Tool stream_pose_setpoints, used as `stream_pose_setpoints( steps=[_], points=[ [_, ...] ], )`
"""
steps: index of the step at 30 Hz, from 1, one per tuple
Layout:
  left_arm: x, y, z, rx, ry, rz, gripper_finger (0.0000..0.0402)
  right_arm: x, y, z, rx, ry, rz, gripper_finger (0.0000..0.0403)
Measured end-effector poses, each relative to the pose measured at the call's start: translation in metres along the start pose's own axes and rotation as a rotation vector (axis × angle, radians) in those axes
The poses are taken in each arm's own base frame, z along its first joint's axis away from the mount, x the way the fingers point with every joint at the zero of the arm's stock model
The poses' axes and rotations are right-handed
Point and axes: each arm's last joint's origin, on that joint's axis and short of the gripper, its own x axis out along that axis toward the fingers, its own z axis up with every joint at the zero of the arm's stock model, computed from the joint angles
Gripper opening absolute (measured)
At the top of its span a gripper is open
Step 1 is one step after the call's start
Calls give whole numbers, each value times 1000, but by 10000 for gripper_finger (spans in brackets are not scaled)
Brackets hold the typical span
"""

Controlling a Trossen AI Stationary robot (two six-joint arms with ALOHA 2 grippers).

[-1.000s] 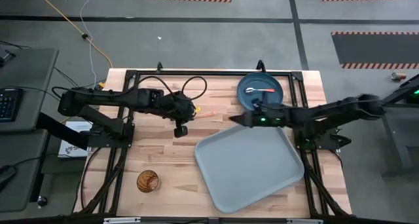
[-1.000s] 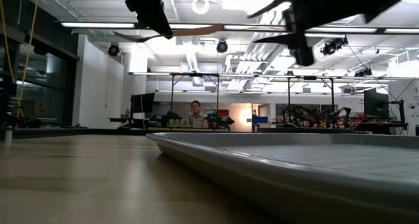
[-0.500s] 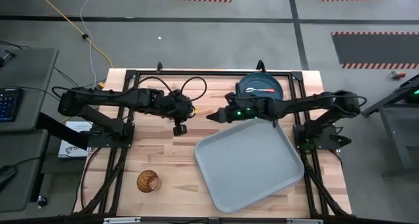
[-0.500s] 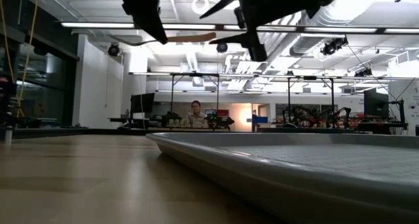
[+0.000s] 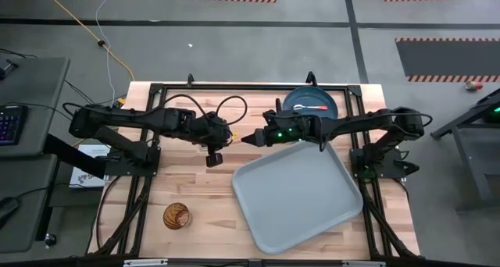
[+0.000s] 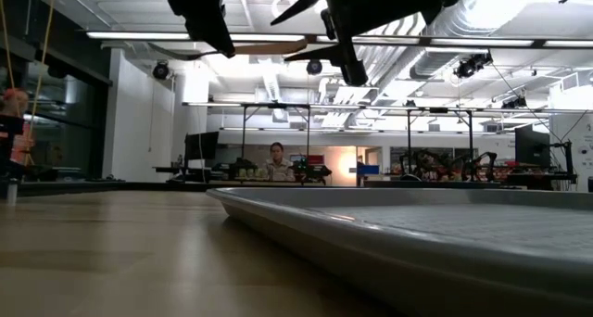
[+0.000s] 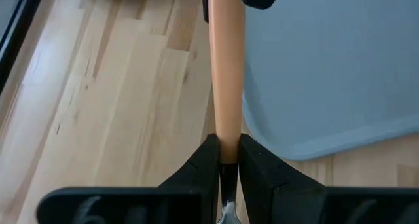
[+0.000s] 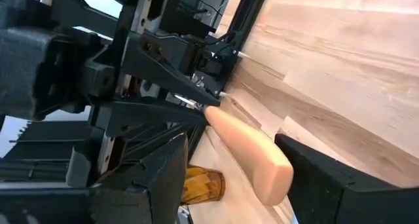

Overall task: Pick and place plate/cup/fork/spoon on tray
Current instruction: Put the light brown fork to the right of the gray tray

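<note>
Presently the fork (image 7: 226, 73) is held clear of the table, level, its orange handle pointing toward the tray (image 5: 301, 197); in the left wrist view the handle runs straight out from the grip and passes just beside the tray's edge. Its metal end sticks out past the fingers, away from the tray.

The left gripper (image 7: 224, 160) is clamped narrowly on the fork at the neck where handle meets metal, both fingers (image 7: 201, 164) pressed against it. The left arm reaches in low and nearly horizontal from the side of the table away from the tray, wrist above bare wood just off the tray's far-left corner.

The right gripper (image 8: 229, 168) stands wide, its two fingers (image 8: 313, 171) on either side of the handle's free end without touching it. The right arm stretches across the tray's far edge, gripper tip close to the left gripper (image 5: 221, 133).

The plate (image 5: 310, 105) lies just beyond the tray's far edge with the spoon (image 5: 312, 108) resting on it. The cup (image 5: 176, 216) stands on the wood well apart from the tray, on its left side near the front.
</note>
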Motion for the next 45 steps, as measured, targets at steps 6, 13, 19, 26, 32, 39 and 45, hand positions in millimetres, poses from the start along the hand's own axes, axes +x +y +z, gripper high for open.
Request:
stream_pose_setpoints(
  steps=[6, 13, 19, 26, 32, 39, 45],
  points=[
    [0, 1, 0, 0, -3, 21, 31, 0, -5, -2, 3, 9, -53, 171],
    [0, 0, 0, 1, -2, 20, 30, 0, -5, -2, -1, -5, -58, 102],
    [0, 0, 0, 2, 1, 21, 33, 0, -5, -1, 1, -11, -55, 73],
    [1, 0, -1, 3, 5, 21, 35, -1, -4, -1, -2, -13, -49, 48],
    [1, 1, 0, 6, -3, 22, 62, -1, -5, -2, -6, -3, -56, 40],
    [-3, 6, 1, -3, -10, 30, 136, 0, -7, -3, -5, 7, -77, 38],
    [-34, 11, 14, 57, -49, 107, 193, -16, -8, 1, -30, 72, -130, 38]
  ],
)
